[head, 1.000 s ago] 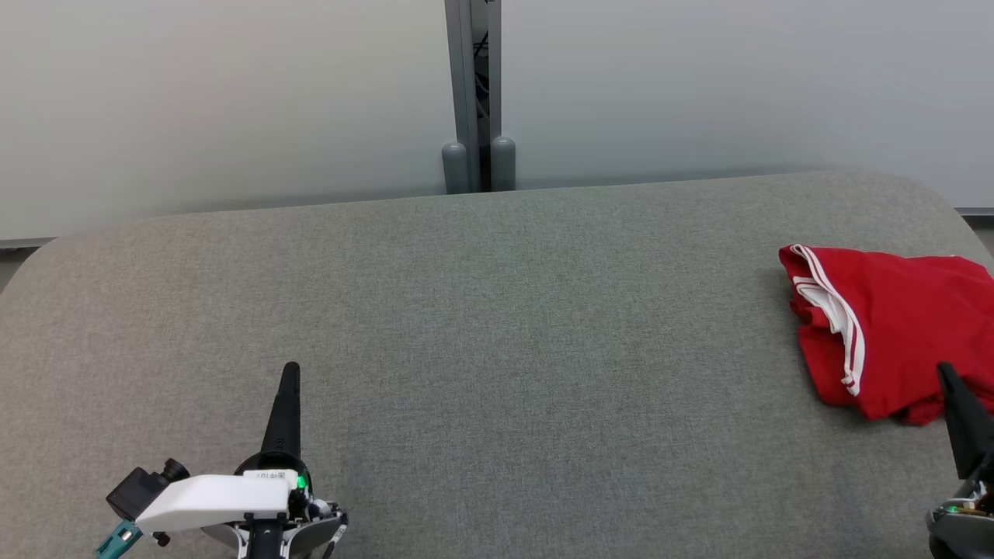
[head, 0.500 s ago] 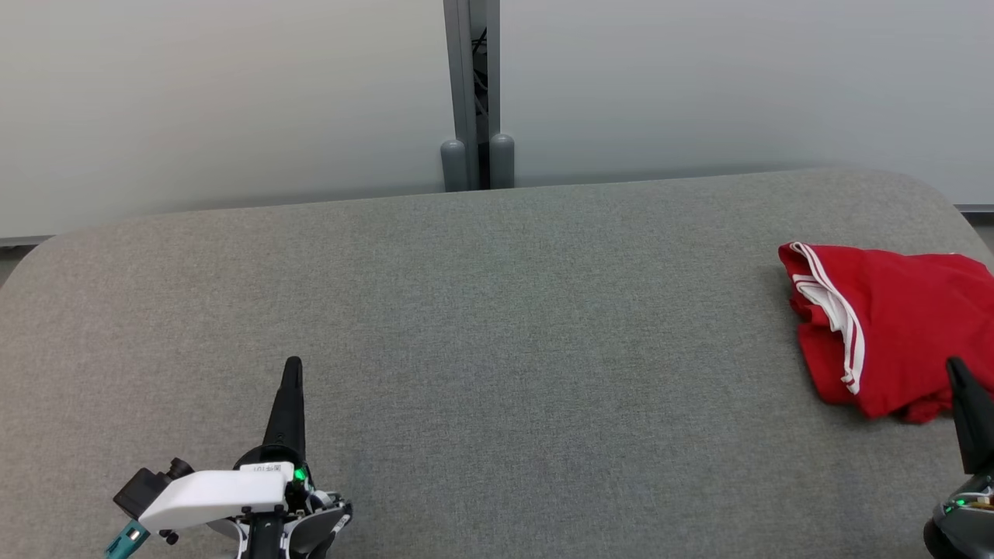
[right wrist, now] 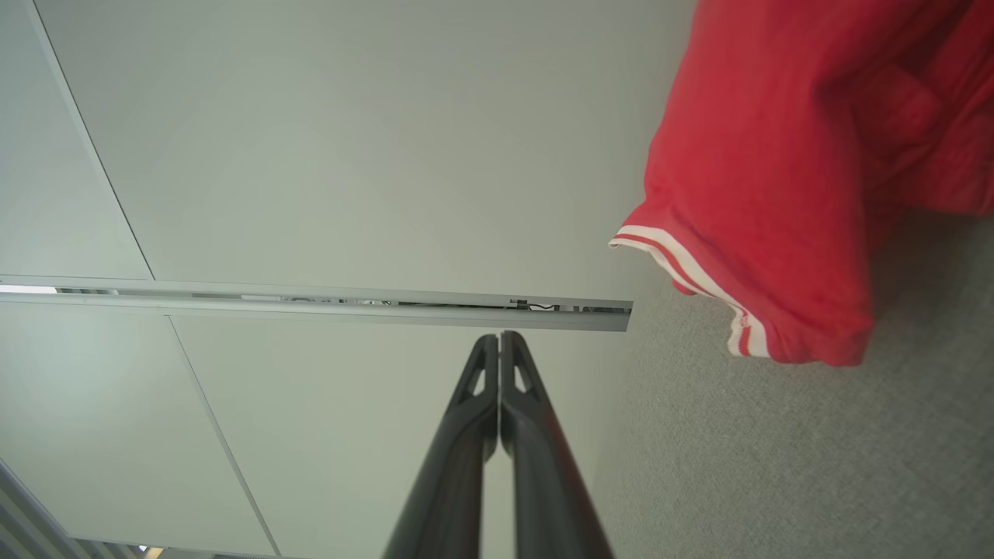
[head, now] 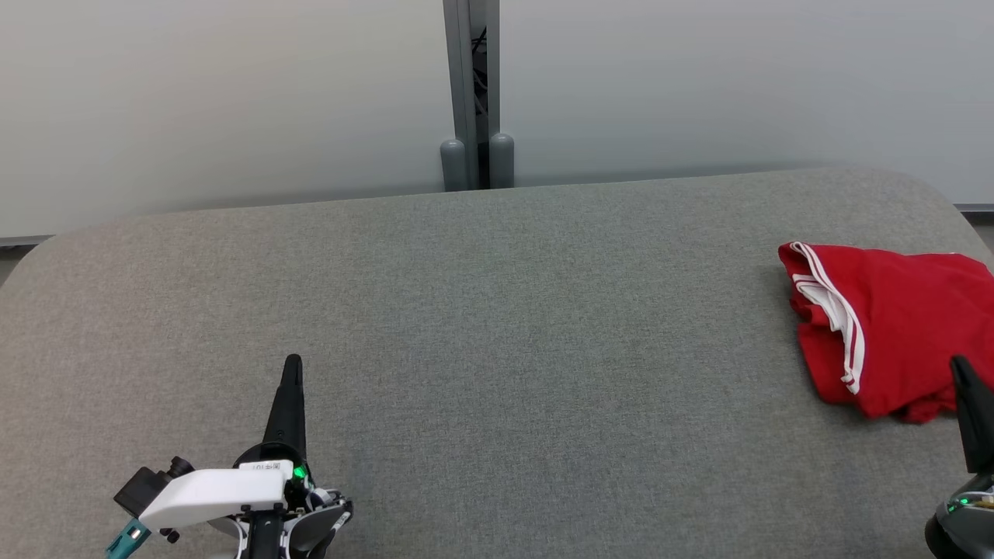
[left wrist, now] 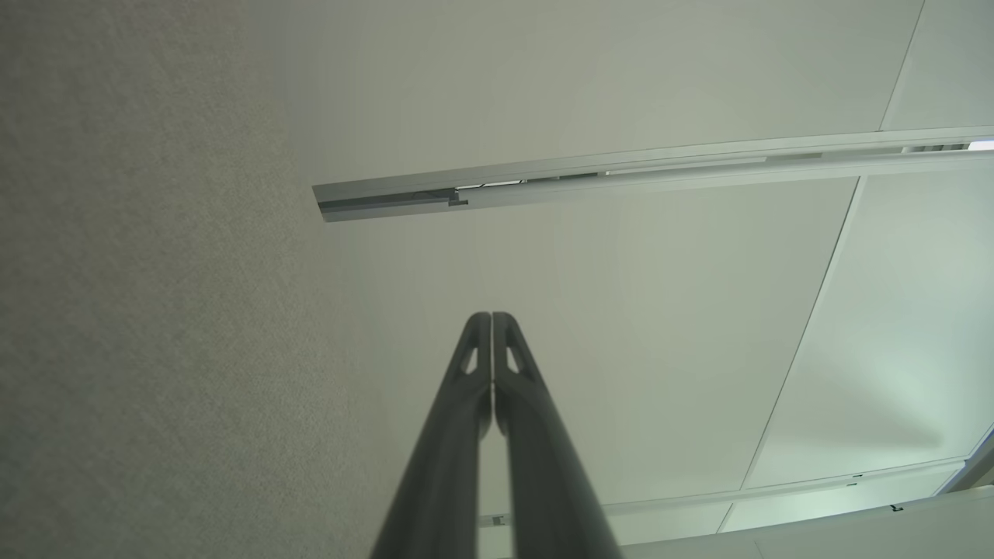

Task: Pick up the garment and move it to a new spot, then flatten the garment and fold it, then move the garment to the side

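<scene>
Head view: a red cloth garment with white-striped trim (head: 893,326) lies bunched and loosely doubled over at the far right of the grey fabric-covered table (head: 497,310), its right part cut off by the picture's edge. The left gripper (head: 292,363) sits near the left front, its long dark fingers pressed together and pointing away over bare table. The right gripper (head: 961,369) shows at the lower right, its closed tip overlapping the garment's near edge; whether it touches the cloth cannot be told here. Over the last second that tip has slid a little to the right, towards the picture's edge, and the left one has barely crept forward. The garment has not shifted at all.

Left wrist view: the two fingers meet at the tip with no gap and nothing between them. Grey table cloth lies to their left, and a pale wall panel with a metal rail (left wrist: 621,167) lies beyond.

Right wrist view: these fingers are likewise pressed together and empty. The red garment lies up and to the right of them, apart from the tips, its striped hem resting on the table.

Nothing is held, so the drift has not handled the cloth. Either the pick-up is not begun, or the garment is already set aside; these pictures do not settle which.
</scene>
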Tool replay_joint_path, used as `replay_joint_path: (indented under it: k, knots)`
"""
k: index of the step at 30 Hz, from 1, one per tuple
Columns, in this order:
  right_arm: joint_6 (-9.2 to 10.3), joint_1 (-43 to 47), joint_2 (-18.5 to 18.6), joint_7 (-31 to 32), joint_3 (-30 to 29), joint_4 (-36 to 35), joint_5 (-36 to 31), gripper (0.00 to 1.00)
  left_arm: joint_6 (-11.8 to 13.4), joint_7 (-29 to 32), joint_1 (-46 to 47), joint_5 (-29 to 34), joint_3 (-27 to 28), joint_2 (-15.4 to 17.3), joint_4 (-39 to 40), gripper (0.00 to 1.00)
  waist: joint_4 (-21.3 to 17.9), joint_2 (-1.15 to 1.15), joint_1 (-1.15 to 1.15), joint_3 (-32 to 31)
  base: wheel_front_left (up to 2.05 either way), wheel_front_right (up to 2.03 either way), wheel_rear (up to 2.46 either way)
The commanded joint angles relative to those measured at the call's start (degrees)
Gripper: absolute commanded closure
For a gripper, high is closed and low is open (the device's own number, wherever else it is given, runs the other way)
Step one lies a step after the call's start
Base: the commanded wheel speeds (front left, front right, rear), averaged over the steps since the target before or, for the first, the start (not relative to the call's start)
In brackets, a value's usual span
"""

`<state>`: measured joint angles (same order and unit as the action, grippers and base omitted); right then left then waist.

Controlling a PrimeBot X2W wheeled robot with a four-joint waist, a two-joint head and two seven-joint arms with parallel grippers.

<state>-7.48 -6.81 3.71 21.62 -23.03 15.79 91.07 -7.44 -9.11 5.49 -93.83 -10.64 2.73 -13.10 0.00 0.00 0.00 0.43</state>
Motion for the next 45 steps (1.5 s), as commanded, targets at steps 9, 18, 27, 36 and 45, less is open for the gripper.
replay_joint_path:
  k: [9,18,27,36,45]
  knots:
    - [-0.02,-0.7,0.1,0.2,-0.2,0.1,-0.1,1.00,-0.3,-0.1,1.0,-0.5,0.1,0.1,0.0,1.00,0.0,0.00,0.00,0.0,0.00,0.00,0.00]
    - [-0.02,-0.7,0.0,0.3,-0.2,0.1,-0.1,1.00,-0.3,-0.1,1.0,-0.5,0.1,0.1,0.0,1.00,0.0,0.00,0.00,0.0,0.00,0.00,0.00]
    - [-0.02,-0.8,0.0,0.4,-0.3,0.1,-0.2,1.00,-0.3,-0.1,1.0,-0.5,0.1,0.1,0.0,1.00,0.0,0.00,0.00,0.0,0.00,0.00,0.00]
    - [-0.02,-0.8,-0.1,0.5,-0.4,0.1,-0.3,1.00,-0.3,-0.1,1.0,-0.5,0.1,0.1,0.1,1.00,0.0,0.00,0.00,0.0,0.00,0.00,0.00]
    - [-0.02,-0.8,-0.2,0.6,-0.5,0.1,-0.4,1.00,-0.3,-0.1,1.0,-0.5,0.1,0.1,0.1,1.00,0.0,0.00,0.00,0.0,0.00,0.00,0.00]
